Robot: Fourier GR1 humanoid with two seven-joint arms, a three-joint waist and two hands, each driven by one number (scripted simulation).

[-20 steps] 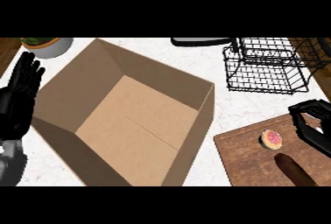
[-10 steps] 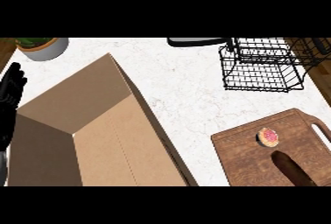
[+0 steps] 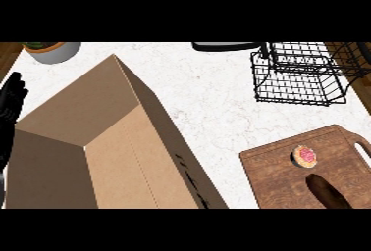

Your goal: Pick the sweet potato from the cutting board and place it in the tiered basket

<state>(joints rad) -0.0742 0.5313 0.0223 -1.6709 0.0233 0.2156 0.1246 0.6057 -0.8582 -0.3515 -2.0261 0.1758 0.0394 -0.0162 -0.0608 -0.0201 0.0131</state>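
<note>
Sweet potato [image 3: 330,192] was dark brown, long and tapered, lying on the wooden cutting board [image 3: 275,171] near its lower edge, just below a small pink-topped pastry [image 3: 305,155]. Wire basket [image 3: 297,73] stood well apart. Left hand [image 3: 10,105] rested at the left edge, fingers straight, holding nothing, beside a cardboard box [image 3: 109,147].

sweet potato [image 3: 330,192]: lower end cut off by the view's bottom edge
cardboard box [image 3: 101,157]: bottom cut off
left robot hand [image 3: 10,105]: partly past the left edge
tiered basket [image 3: 304,71]: top cropped
plant pot [image 3: 51,49]: only its lower part shows
</note>
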